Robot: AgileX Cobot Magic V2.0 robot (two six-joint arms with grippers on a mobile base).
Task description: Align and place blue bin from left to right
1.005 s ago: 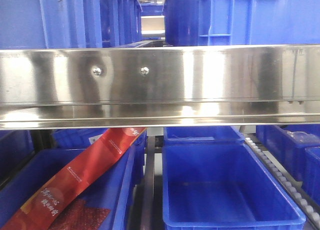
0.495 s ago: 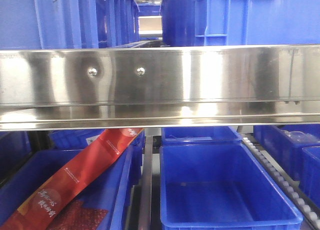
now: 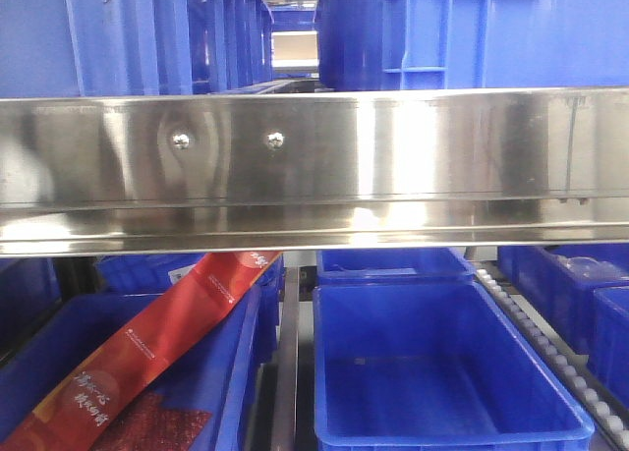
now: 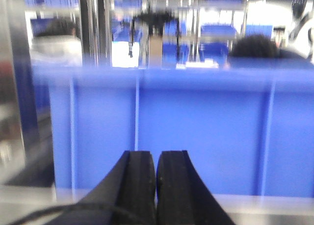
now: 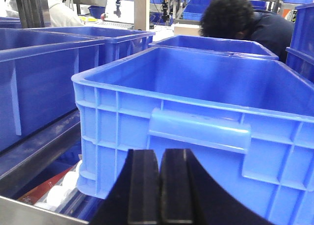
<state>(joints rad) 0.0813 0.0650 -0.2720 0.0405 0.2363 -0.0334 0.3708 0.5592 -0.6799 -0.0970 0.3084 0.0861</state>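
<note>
A blue bin (image 5: 206,105) with a moulded handle (image 5: 198,129) fills the right wrist view, empty and upright on the shelf. My right gripper (image 5: 160,151) is shut and holds nothing, just short of the wall below that handle. In the blurred left wrist view, my left gripper (image 4: 156,154) is also shut and empty, facing the ribbed side wall of another blue bin (image 4: 206,127). The front view shows blue bins on the upper shelf at left (image 3: 128,33) and right (image 3: 472,28), with a gap between them. Neither gripper appears there.
A stainless steel shelf rail (image 3: 314,166) crosses the front view. Below it, an empty blue bin (image 3: 393,286) sits beside a bin holding red packets (image 3: 147,353). White rollers (image 3: 560,363) run along the right. More blue bins (image 5: 44,63) and a person (image 5: 240,19) stand behind.
The front view has shifted slightly, so the rail screws and lower bins sit a little further left than a second ago. Little has changed in the last half second.
</note>
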